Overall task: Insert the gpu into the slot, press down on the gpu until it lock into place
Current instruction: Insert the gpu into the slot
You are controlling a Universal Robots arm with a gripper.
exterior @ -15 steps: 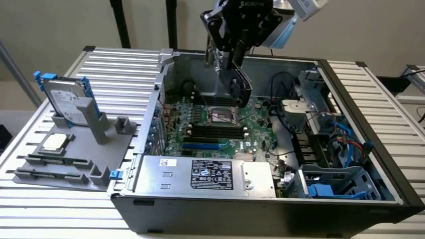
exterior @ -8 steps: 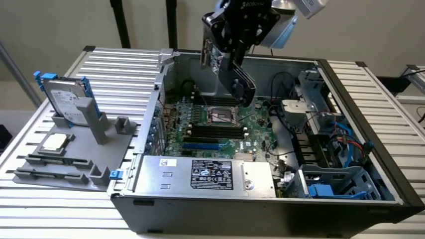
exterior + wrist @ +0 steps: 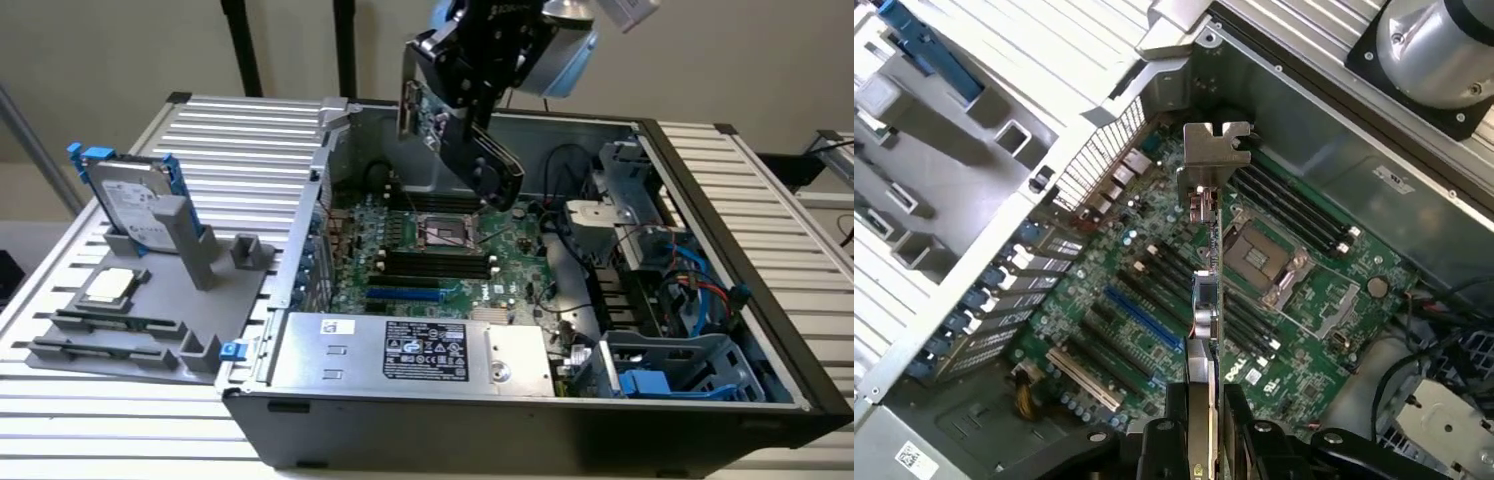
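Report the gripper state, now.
Gripper: closed on the gpu, holding it edge-on above the motherboard, clear of the blue slot.

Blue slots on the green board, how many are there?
1. The blue slot sits on the green board, between the black slots and the silver box. The card may hide more.
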